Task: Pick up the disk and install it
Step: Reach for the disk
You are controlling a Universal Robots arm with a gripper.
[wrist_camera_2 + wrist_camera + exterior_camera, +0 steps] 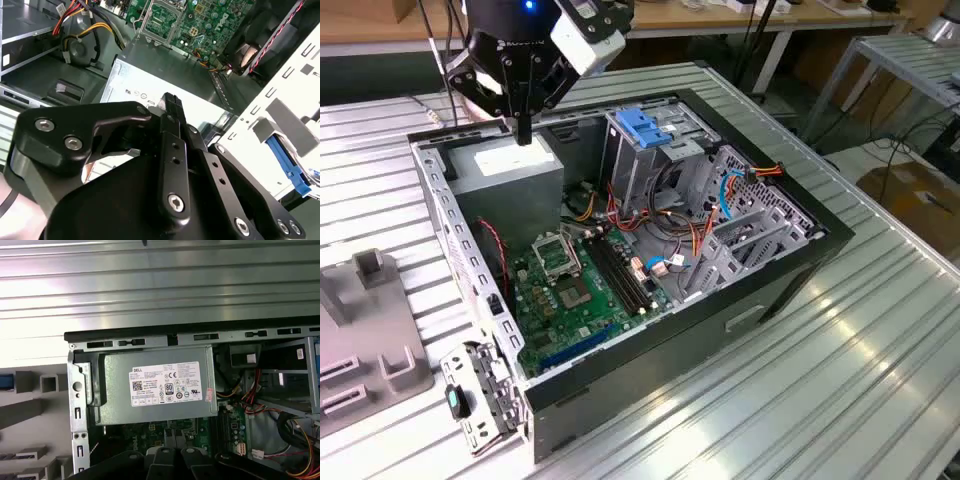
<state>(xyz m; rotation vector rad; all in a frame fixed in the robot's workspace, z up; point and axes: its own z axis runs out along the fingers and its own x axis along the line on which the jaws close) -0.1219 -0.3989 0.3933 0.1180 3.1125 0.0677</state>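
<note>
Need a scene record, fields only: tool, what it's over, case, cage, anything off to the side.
tool: shut, holding nothing
tool position: over the power supply, contact unclear
computer case: open, lying on the ribbed metal table
drive cage: inside the case, blue latch on top
side: grey fixture at the exterior view's left

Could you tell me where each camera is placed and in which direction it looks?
Exterior view: off the arm, looking down into the open computer case; the gripper hangs above the power supply.
First wrist view: on the wrist, looking straight down onto the power supply; gripper parts show.
Second wrist view: on the wrist, looking obliquely past the gripper toward the motherboard.
Shared: all three show gripper and power supply.
</note>
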